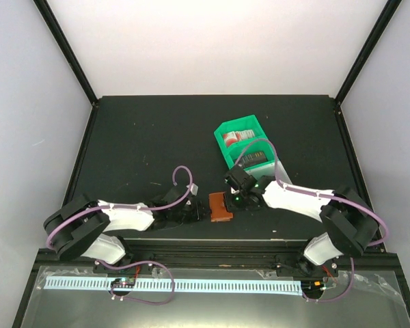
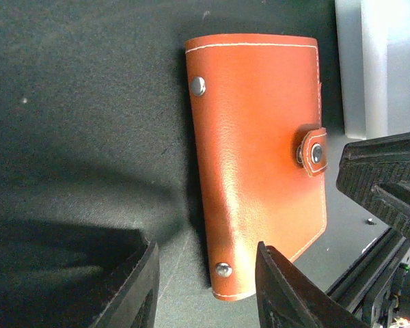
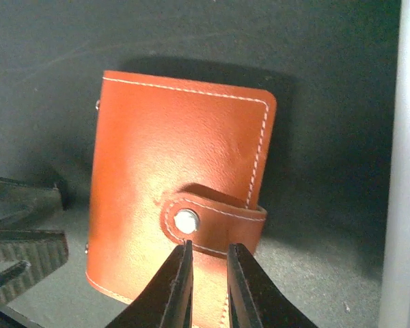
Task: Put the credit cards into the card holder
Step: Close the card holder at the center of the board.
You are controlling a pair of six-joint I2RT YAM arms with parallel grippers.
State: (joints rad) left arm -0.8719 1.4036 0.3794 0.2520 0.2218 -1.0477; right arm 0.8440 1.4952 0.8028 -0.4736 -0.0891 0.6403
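Closed holder (image 1: 221,207) lies near the counter's (image 1: 137,137) front edge, between both arms; left gripper (image 2: 206,247) jaws wide beside its spine corner; right gripper (image 3: 210,249) jaws narrowed to a slit at the snap tab (image 3: 215,220); cards (image 1: 238,137) sit in the tray (image 1: 221,134) behind.

One card holder (image 1: 221,206) is counted by the tabletop's near edge. One green tray (image 1: 223,147) of two compartments is seen. Two grippers are counted: the left gripper (image 1: 195,210) and the right gripper (image 1: 234,198). The credit cards (image 1: 238,137) cannot be numbered.
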